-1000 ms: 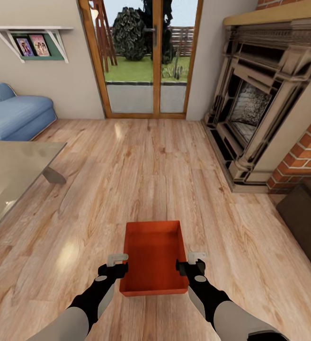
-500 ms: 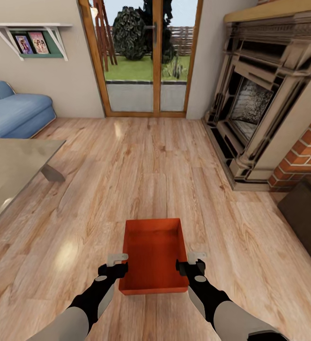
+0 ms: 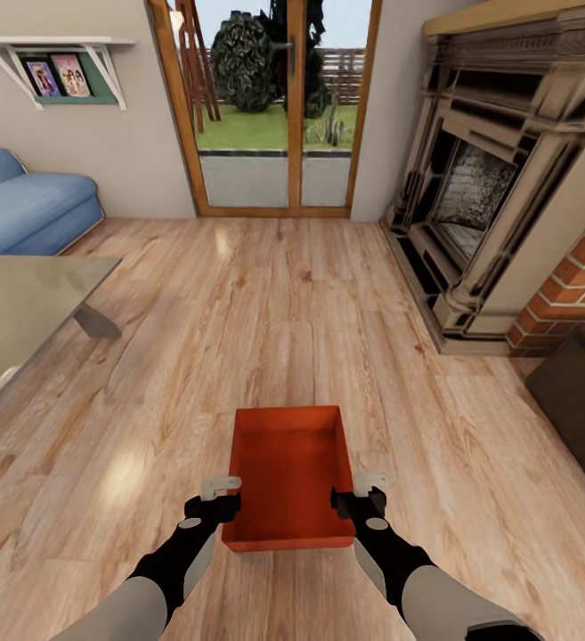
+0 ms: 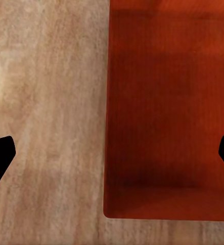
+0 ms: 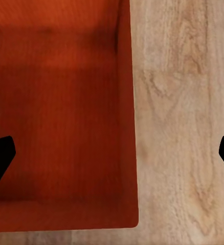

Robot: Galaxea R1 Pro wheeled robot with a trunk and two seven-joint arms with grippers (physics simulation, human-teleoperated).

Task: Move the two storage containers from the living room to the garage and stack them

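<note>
While I stood in the living room, one container [image 3: 288,476] lay on the wood floor [image 3: 283,312] at 6 o'clock, between my left gripper [image 3: 222,496] and right gripper [image 3: 358,492], fingers spread astride its walls; carrying and stacking remained undone.

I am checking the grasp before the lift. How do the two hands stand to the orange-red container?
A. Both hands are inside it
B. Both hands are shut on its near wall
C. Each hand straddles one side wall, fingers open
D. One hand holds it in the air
C: in each wrist view a side wall of the container runs between the spread fingers, for the left hand and the right hand.
</note>
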